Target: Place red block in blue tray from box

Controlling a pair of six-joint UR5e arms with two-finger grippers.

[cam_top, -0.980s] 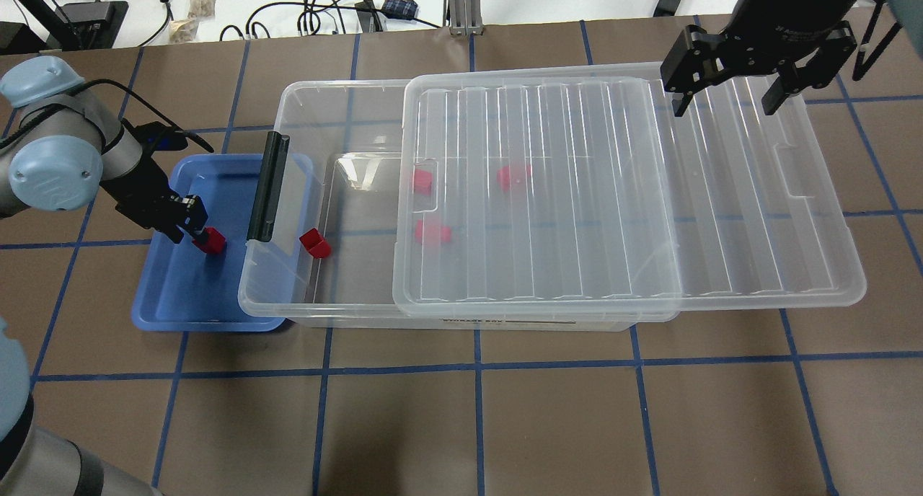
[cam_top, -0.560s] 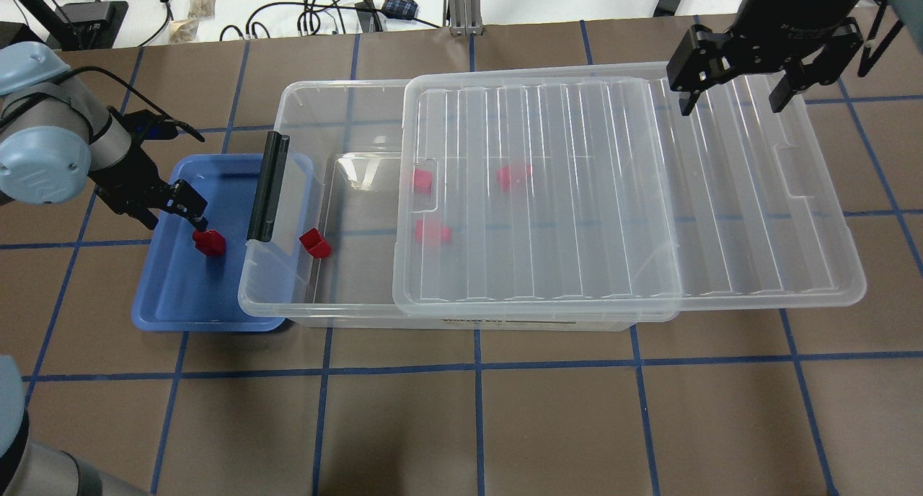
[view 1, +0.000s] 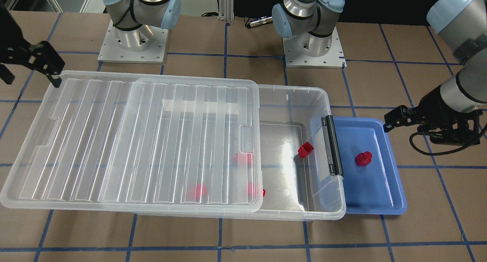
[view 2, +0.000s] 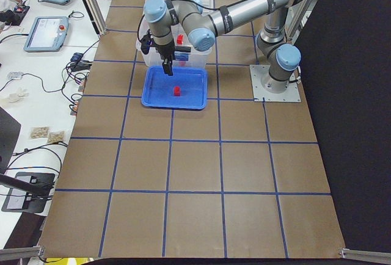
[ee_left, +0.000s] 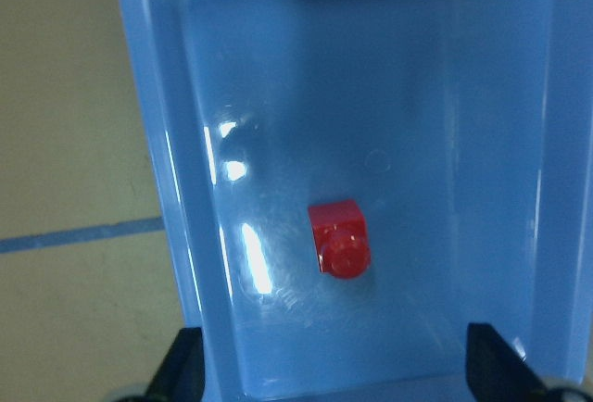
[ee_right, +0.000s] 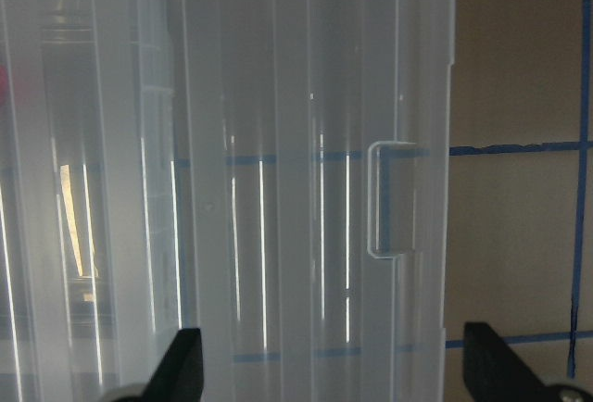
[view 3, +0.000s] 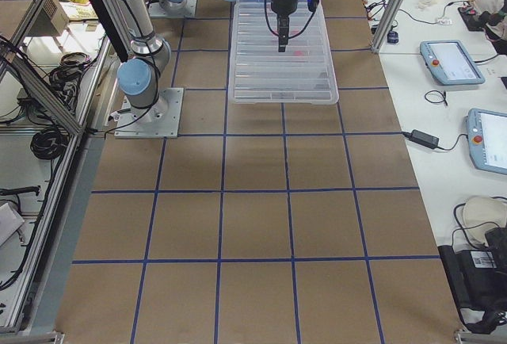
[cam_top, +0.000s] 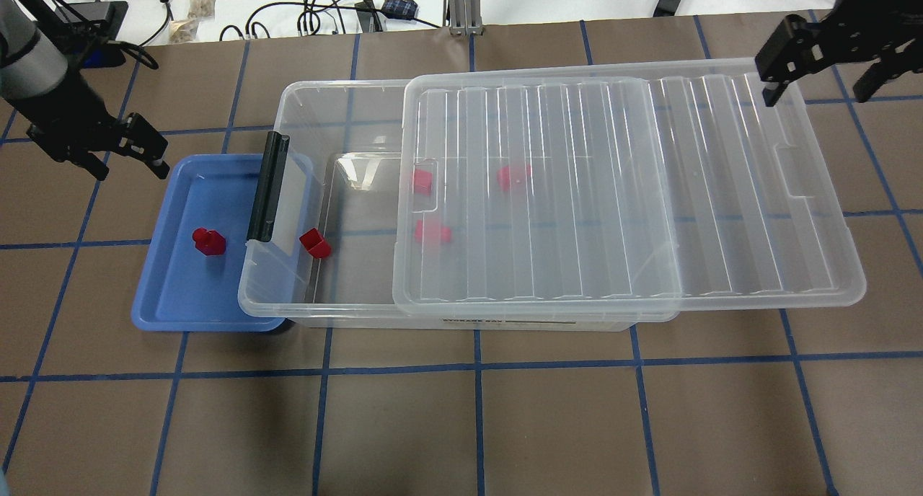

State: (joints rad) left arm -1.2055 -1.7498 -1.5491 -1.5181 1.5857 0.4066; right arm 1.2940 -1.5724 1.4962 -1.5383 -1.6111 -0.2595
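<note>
The red block [cam_top: 209, 241] lies on the floor of the blue tray [cam_top: 173, 298], about in its middle, and no gripper touches it. In the left wrist view its round stud points toward the camera. The tray stands at the left end of the box [cam_top: 339, 89]; the end of the box with the black latch bar [cam_top: 267, 188] overlaps the tray's edge.

The left gripper [cam_top: 130, 169] hangs over the far left corner of the tray, apart from the block, with its fingers spread wide and nothing between them. The right gripper [cam_top: 818, 92] is also spread and empty, over the far right corner of the lid [cam_top: 649, 193].

The lid lies shifted to the right, so the left part of the box is uncovered. There a hollow red piece [cam_top: 315, 243] sits near the latch end. Three red pieces [cam_top: 433, 231] show dimly through the lid.
</note>
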